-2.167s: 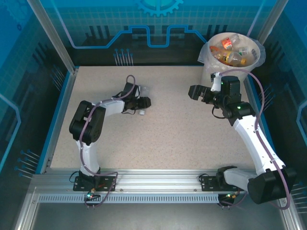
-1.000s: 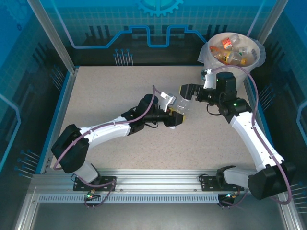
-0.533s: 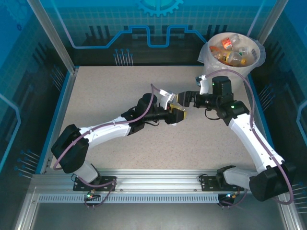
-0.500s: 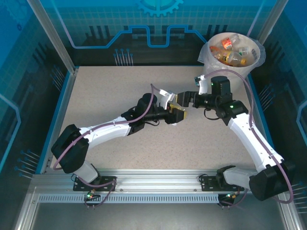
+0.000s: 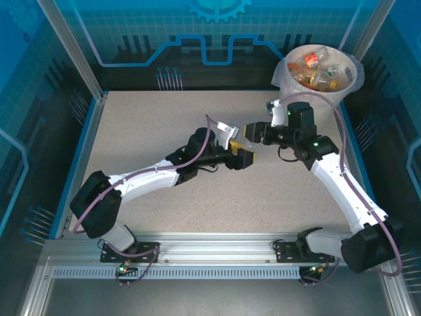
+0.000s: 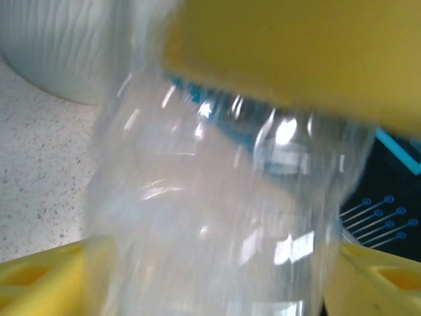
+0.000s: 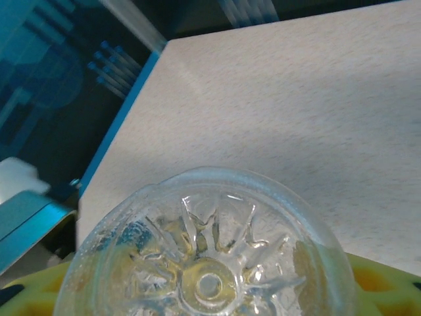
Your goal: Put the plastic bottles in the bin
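Several plastic bottles (image 5: 319, 72) already lie in the bin (image 5: 287, 92), and seemingly the last one, a clear bottle (image 7: 210, 263), hangs over mid-table, clamped at its base by the right gripper (image 5: 252, 131), with the left gripper (image 5: 235, 146) spread wide around it.

The bin (image 5: 284, 79) stands at the surface's (image 5: 151, 131) far right corner, bottles (image 5: 319, 69) inside. Above mid-surface, one bottle (image 5: 241, 139) is held between left hand (image 5: 237, 145) and right hand (image 5: 250, 131).
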Robot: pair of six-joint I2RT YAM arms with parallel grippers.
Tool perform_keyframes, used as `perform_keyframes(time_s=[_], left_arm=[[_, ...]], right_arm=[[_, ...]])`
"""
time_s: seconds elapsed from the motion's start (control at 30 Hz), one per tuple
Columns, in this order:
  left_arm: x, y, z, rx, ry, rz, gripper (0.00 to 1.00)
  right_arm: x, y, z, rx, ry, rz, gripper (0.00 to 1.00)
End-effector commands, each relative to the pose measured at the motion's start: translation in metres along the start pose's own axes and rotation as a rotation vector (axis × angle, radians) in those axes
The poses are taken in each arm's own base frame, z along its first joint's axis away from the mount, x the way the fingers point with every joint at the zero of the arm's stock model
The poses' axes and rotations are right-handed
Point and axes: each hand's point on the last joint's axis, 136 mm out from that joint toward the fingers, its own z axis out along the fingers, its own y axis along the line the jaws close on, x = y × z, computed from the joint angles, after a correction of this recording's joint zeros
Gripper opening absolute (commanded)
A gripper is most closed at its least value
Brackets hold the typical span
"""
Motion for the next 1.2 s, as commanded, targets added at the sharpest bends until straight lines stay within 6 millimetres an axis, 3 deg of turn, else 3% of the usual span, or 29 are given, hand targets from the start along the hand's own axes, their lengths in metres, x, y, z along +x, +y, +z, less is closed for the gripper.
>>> perform_keyframes(time_s=[0.0, 0.13, 0.33, 0.57, 0.73, 0.9, 1.03, 1.17], left_arm=[[-0.023, -0.004, -0.014, -0.064, -0.066, 0.029, 0.88], [-0.022, 0.017, -0.029, -0.190, -0.101, 0.029, 0.98], [-0.011, 0.040, -0.048, -0.288, -0.121, -0.008, 0.99], [0.002, 0.054, -0.061, -0.350, -0.109, -0.038, 0.99], [0.008, 0.062, -0.063, -0.370, -0.112, -0.067, 0.99], [0.014, 0.070, -0.062, -0.385, -0.110, -0.087, 0.99], [0.017, 0.076, -0.058, -0.391, -0.104, -0.102, 0.99], [0.020, 0.081, -0.055, -0.398, -0.092, -0.109, 0.99]], right_arm=[[-0.058, -0.025, -0.042, 0.162, -0.176, -0.054, 0.49], [-0.115, -0.070, -0.091, 0.359, -0.347, -0.059, 0.48], [-0.186, -0.127, -0.153, 0.607, -0.588, -0.045, 0.48], [-0.238, -0.161, -0.206, 0.740, -0.898, 0.064, 0.47], [-0.249, -0.183, -0.232, 0.867, -1.166, 0.150, 0.48], [-0.249, -0.169, -0.223, 0.989, -1.283, 0.087, 0.50], [-0.232, -0.171, -0.218, 1.019, -1.390, 0.145, 0.51], [-0.201, -0.206, -0.209, 1.008, -1.451, 0.322, 0.52]])
